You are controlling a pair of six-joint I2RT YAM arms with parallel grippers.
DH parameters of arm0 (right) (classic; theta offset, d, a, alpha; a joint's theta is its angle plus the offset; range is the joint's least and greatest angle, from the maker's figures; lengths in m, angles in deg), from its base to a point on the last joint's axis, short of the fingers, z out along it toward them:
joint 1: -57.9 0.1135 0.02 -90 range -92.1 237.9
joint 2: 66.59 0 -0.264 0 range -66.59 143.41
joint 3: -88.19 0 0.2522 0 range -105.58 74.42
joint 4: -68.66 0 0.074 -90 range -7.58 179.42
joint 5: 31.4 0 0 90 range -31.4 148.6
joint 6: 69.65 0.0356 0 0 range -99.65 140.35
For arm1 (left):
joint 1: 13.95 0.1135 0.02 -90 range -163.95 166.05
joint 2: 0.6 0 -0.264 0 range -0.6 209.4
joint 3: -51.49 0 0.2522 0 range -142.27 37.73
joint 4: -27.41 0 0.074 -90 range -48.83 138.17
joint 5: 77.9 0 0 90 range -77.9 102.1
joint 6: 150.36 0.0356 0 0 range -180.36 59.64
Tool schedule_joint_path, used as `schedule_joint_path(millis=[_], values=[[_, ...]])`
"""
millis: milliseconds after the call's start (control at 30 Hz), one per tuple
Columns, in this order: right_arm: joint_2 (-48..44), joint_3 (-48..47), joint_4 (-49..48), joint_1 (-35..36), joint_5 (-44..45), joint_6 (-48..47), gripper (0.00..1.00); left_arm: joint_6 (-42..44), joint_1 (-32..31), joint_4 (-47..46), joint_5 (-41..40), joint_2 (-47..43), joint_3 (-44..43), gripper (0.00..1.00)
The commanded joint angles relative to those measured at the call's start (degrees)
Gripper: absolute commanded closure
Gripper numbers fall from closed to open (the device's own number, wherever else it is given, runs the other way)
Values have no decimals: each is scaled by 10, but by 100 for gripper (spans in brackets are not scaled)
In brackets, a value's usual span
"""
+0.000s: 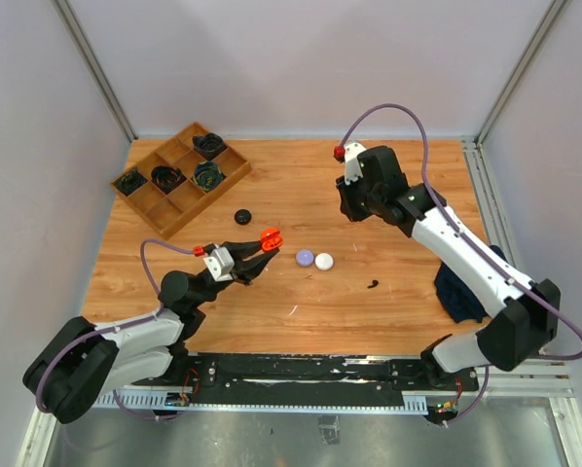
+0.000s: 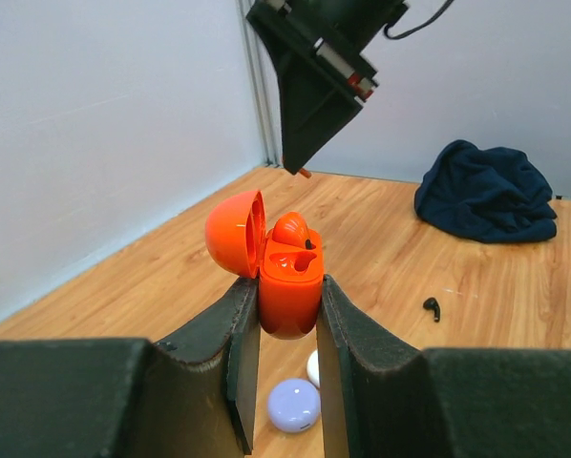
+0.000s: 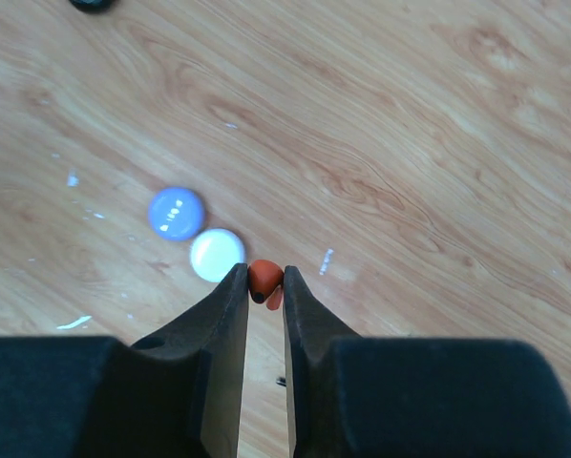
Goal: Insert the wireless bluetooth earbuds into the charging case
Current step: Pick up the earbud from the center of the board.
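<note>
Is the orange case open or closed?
Open. The orange case has its lid swung back, showing one orange earbud inside.

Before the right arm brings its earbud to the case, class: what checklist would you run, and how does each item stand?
1. The orange case is clamped in the left gripper: ok.
2. The case lid is open: ok.
3. The orange earbud is pinched in the right gripper: ok.
4. The case has a free slot: cannot tell; what looks like a seated bud fills one.
5. The right gripper is lined up over the case: not ok; the top view shows it off to one side.
</note>
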Motion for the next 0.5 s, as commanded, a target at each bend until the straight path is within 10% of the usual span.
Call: schedule_joint_path(millis=[0, 467], values=[[-59, 30, -80, 48, 10, 35, 86, 24, -3, -2, 1, 12, -27, 98], [-199, 143, -248, 138, -18, 81, 87, 28, -3, 7, 13, 35, -61, 96]])
